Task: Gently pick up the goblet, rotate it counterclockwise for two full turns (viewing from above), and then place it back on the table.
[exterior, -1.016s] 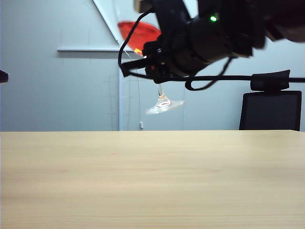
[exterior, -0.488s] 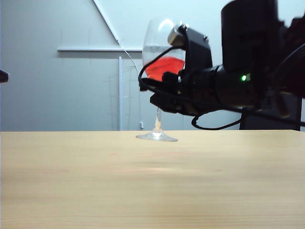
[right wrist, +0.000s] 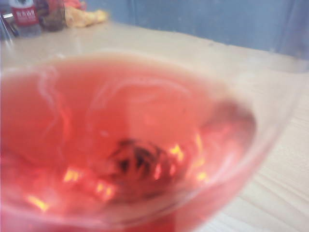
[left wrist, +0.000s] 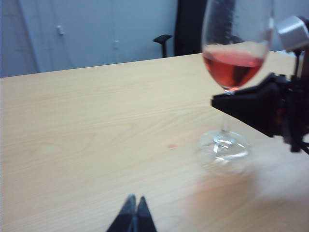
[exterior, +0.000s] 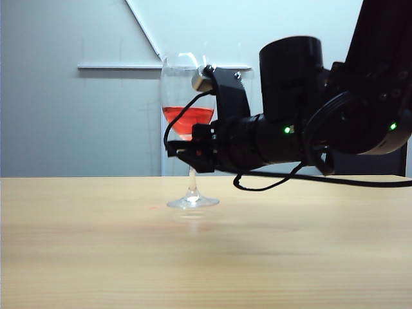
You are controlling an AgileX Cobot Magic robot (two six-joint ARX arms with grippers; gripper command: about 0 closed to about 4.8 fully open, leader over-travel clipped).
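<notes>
Goblet (exterior: 188, 129) is upright, foot looks just above the table (exterior: 96, 251), a bit left of centre in the exterior view, toward the far edge. Red liquid fills roughly the lower third of the bowl and sits level. Stem and round foot are both clear of anything else on the tabletop.

Right gripper (exterior: 187, 149) comes in from the right, arm roughly level, and it's pinching the goblet at the top of the stem just under the bowl. Jaws are drawn in tight on the glass. From the left wrist view I see the same dark fingers (left wrist: 251, 104) meeting the stem right below the bowl, foot just above the wood underneath.

Right wrist view is almost all goblet (right wrist: 125, 145): blurred pink-red bowl filling the frame, table (right wrist: 280, 193) showing at one edge. Too blurry to make out the contact there, so I can't confirm the foot is fully seated from that view; exterior suggests it isn't yet.

Left gripper (left wrist: 133, 215) hangs low over the table, well apart from the goblet, tips pressed together, holding nothing.

Background: black office chair (exterior: 367, 161) behind the table's far edge, mostly hidden by the right arm, grey wall behind. A bottle (right wrist: 24, 17) and some blurred clutter sit at the far corner in the right wrist view.
</notes>
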